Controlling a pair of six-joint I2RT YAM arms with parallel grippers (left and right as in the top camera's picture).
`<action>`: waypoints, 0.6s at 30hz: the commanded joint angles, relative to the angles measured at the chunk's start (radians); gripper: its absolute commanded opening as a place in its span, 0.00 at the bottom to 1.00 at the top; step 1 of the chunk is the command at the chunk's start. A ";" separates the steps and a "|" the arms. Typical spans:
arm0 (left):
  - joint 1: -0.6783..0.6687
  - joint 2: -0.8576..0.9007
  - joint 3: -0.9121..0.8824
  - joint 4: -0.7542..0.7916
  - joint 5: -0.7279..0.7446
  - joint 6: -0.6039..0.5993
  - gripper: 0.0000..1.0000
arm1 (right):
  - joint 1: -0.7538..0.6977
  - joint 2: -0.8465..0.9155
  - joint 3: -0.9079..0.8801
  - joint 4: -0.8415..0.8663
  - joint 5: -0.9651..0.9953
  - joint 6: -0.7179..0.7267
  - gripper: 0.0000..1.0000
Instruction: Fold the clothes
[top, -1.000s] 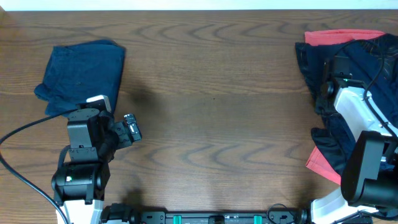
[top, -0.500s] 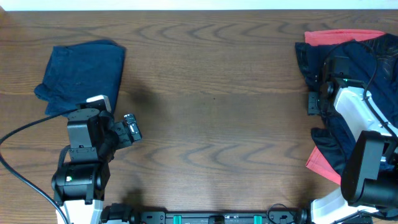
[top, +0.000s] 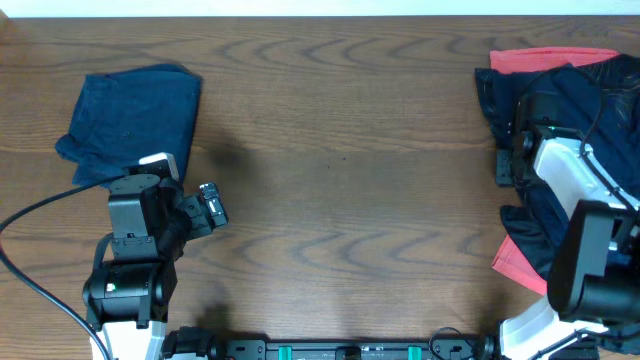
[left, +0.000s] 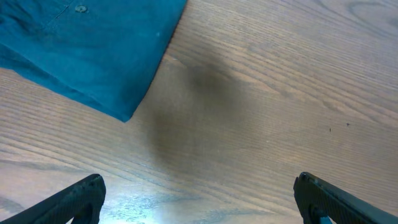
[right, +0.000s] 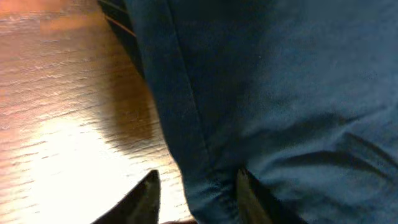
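A folded blue garment (top: 130, 120) lies at the far left of the table; its corner shows in the left wrist view (left: 81, 50). My left gripper (top: 212, 205) is open and empty over bare wood (left: 199, 199), just below and to the right of that garment. A crumpled navy garment (top: 590, 90) lies on a pile at the right edge. My right gripper (top: 503, 165) is at its left hem. In the right wrist view its fingers (right: 196, 193) are closing on the bunched hem of the navy garment (right: 280, 93).
A red garment (top: 550, 58) lies under the navy one, with another red corner (top: 515, 262) showing near the front right. The wooden table (top: 340, 200) stretches between the two arms. The right arm's white body covers part of the pile.
My right gripper has shifted slightly left to the navy garment's left hem. The left arm and the folded blue garment have not moved.
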 joint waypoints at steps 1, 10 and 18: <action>0.005 0.003 0.016 0.000 0.011 -0.010 0.98 | -0.003 0.014 -0.005 0.007 0.064 0.049 0.24; 0.005 0.003 0.016 0.000 0.011 -0.010 0.98 | 0.000 -0.070 0.000 0.008 0.085 0.089 0.01; 0.005 0.003 0.016 0.000 0.011 -0.010 0.98 | 0.115 -0.284 0.014 -0.051 -0.210 -0.098 0.01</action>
